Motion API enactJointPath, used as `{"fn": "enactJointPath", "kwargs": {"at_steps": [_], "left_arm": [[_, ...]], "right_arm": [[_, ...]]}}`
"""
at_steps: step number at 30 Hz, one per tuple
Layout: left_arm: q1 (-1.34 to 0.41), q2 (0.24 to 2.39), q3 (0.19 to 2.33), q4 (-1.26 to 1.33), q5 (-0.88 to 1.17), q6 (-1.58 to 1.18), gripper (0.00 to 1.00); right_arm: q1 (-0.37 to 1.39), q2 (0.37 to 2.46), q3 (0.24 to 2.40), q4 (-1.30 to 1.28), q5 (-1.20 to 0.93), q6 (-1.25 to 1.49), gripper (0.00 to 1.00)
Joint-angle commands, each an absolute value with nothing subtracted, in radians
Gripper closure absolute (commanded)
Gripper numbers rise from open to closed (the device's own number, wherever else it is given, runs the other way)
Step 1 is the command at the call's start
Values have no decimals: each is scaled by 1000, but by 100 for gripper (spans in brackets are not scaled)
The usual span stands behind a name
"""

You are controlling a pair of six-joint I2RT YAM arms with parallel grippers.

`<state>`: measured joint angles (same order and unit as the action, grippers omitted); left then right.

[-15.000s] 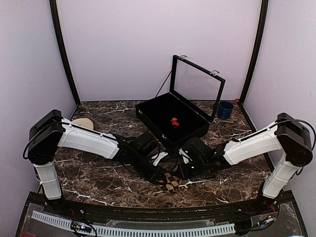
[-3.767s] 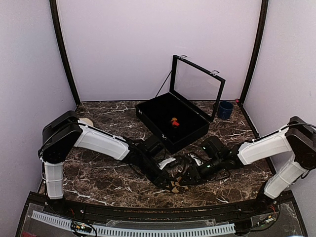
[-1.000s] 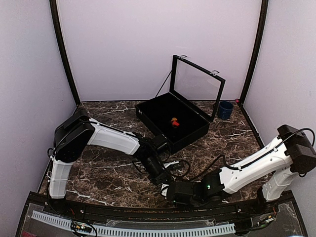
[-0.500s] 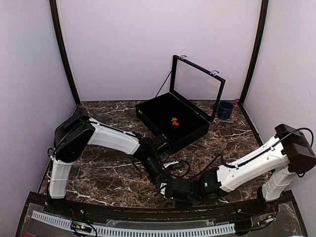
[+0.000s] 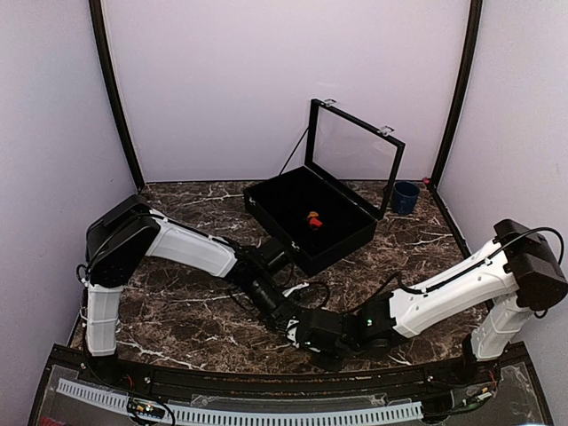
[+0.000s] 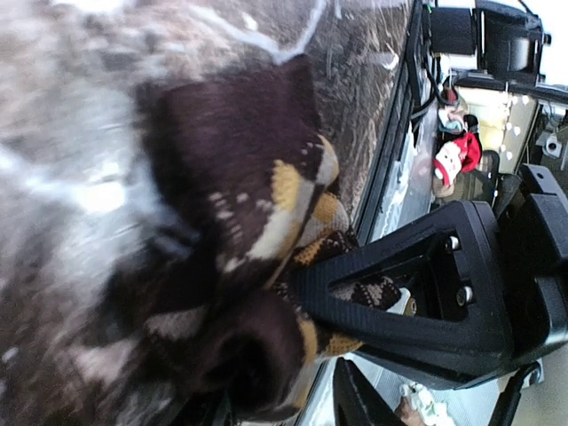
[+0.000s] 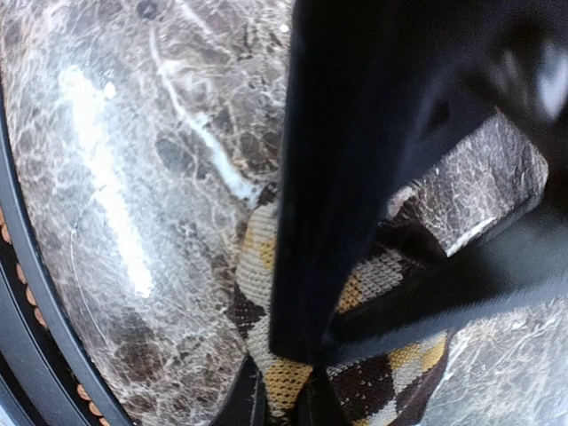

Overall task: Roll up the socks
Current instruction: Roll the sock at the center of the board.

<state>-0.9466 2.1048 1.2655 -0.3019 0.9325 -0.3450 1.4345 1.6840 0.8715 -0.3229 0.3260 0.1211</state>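
Since half a second ago, the left arm has swung its upper joint out to the left, while the right arm has kept its long reach along the near edge.

Both arms lie low over the table (image 5: 169,311), forearms close to level. They converge near the front edge, where the left tool (image 5: 287,325) and the right tool (image 5: 311,335) meet almost tip to tip. I note that the tan-diamond sock (image 6: 266,204) lies on the table between them, largely hidden from above.

From the right wrist, the right tool is pinched narrow on the sock's knitted edge. From the left wrist, the left tool's jaws stand parted with the dark bunched end between them. I cannot tell whether they touch it.

The fabric is soft knit, black with tan and yellow diamonds, gathered into a thick fold. The table surface is glossy dark marble with white veins.

Further back stands a rectangular black case (image 5: 342,244) with its glass lid (image 5: 355,151) raised. A small red-and-orange bundle (image 5: 312,219) lies inside. A blue cup (image 5: 406,196) stands just beside the case at the back right.
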Motion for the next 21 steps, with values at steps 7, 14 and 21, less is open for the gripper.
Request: {"fn": "enactJointPath", "kwargs": {"at_steps": [7, 14, 21], "left_arm": [[-892, 2025, 1142, -203, 767, -479, 55], [-861, 1991, 1092, -159, 704, -552, 55], [-827, 1947, 1013, -92, 671, -611, 55]], "right_arm": [[1401, 1705, 841, -362, 220, 193, 100], [1401, 1688, 836, -360, 218, 218, 100], [1385, 1643, 787, -308, 173, 288, 100]]}}
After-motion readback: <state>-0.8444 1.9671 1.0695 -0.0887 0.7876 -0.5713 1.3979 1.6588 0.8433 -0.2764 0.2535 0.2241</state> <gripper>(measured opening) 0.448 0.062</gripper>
